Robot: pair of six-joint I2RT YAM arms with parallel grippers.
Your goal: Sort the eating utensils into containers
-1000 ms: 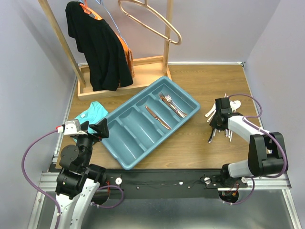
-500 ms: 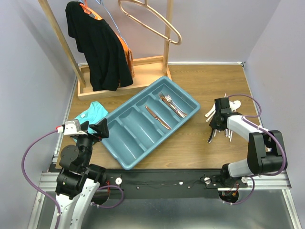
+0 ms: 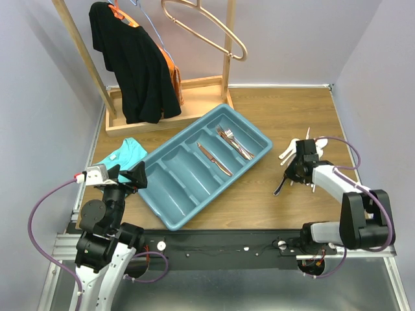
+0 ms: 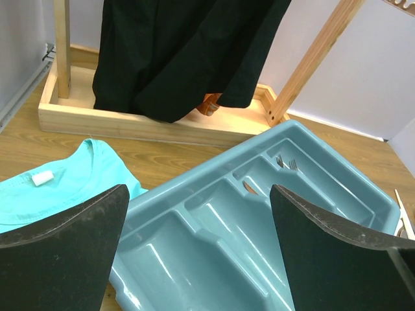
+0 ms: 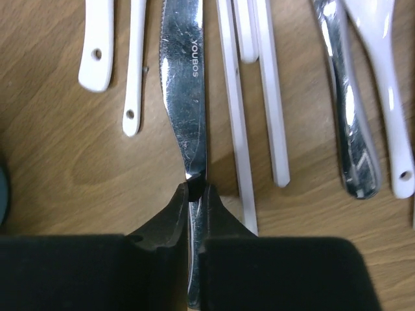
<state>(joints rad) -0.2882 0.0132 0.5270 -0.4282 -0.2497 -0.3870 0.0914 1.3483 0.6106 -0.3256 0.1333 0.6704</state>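
At the table's right side, the right gripper (image 5: 194, 194) is clamped narrowly on a silver metal knife (image 5: 185, 97).
Near the front edge, the left gripper (image 4: 198, 194) hangs with jaws spread wide, holding nothing, facing the big teal-blue plastic cutlery tray (image 3: 256, 129). The knife's blade shows between white plastic spoon handles (image 5: 97, 45) and pale thin chopsticks (image 5: 237, 129) on the wooden table (image 3: 272, 110). Farther off, coppery metal forks (image 3: 235, 142) rest in the tray's farthest compartment.
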